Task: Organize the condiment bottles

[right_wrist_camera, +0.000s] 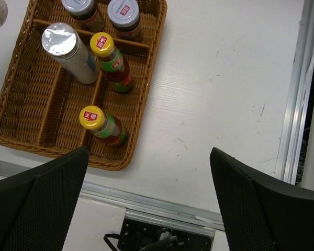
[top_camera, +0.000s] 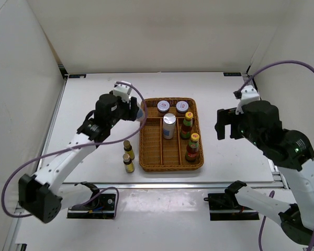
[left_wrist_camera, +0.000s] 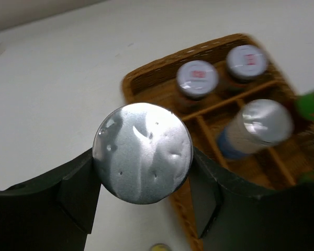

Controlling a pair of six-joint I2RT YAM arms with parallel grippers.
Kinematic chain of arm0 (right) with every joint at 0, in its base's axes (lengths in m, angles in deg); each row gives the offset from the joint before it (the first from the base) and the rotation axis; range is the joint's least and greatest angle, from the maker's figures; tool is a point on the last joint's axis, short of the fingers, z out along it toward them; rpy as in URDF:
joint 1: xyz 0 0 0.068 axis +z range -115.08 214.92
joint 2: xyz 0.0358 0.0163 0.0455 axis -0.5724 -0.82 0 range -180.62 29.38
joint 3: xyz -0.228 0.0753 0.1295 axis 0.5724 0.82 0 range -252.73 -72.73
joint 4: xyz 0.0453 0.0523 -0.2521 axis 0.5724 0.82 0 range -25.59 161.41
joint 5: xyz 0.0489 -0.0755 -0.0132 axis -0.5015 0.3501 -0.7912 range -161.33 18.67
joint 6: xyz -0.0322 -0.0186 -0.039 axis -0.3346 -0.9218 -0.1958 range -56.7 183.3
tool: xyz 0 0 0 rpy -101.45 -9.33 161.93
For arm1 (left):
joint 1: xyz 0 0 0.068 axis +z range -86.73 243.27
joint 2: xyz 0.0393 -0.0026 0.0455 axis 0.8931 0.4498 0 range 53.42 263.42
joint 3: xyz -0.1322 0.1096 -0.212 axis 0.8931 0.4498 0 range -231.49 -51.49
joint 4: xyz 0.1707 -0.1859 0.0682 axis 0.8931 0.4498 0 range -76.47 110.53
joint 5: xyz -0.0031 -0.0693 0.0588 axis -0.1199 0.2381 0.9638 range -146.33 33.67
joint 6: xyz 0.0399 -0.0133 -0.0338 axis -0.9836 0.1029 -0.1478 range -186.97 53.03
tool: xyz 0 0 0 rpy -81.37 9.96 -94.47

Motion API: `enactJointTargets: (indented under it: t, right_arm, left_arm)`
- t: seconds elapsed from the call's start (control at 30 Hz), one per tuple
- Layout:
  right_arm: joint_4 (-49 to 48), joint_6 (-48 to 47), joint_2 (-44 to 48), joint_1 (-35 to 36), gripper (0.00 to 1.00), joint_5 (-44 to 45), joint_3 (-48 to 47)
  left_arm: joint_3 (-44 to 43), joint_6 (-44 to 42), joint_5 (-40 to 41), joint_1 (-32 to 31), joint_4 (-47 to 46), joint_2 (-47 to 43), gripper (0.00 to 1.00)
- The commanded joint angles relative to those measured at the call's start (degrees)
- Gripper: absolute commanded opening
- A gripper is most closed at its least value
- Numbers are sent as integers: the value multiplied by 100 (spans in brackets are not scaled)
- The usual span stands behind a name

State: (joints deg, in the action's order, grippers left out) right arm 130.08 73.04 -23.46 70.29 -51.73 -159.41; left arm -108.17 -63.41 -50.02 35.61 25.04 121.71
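My left gripper [left_wrist_camera: 141,193] is shut on a silver-topped shaker [left_wrist_camera: 142,151] and holds it in the air at the wicker tray's [top_camera: 146,157] left rim; it shows in the top view [top_camera: 142,112] too. In the tray stand the other shaker [top_camera: 169,125], two pale-lidded jars [top_camera: 163,107] [top_camera: 182,107] at the back, and two red yellow-capped sauce bottles [top_camera: 187,124] [top_camera: 192,147] on the right. Two tiny dark bottles [top_camera: 128,146] [top_camera: 129,164] stand on the table left of the tray. My right gripper [right_wrist_camera: 149,178] is open and empty, right of the tray.
The tray's left compartment [right_wrist_camera: 26,104] holds nothing. A metal rail [top_camera: 172,184] runs along the table's near edge. White walls close the workspace at the left, back and right.
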Motion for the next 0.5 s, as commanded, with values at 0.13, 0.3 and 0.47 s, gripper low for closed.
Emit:
enactJointTargets:
  t: [0.13,0.3,0.47]
  right_arm:
    - [86,142,336,4,100,282,89]
    - [86,142,388,4,100,334,89]
    - [139,142,388,4,100,387,89]
  left_arm:
    - [-879,-39,-1421,-1126,483,-590,11]
    - [-810,14,-1510,-2021,589,-265,11]
    - [-879,14,-658,-2630,537,525,11]
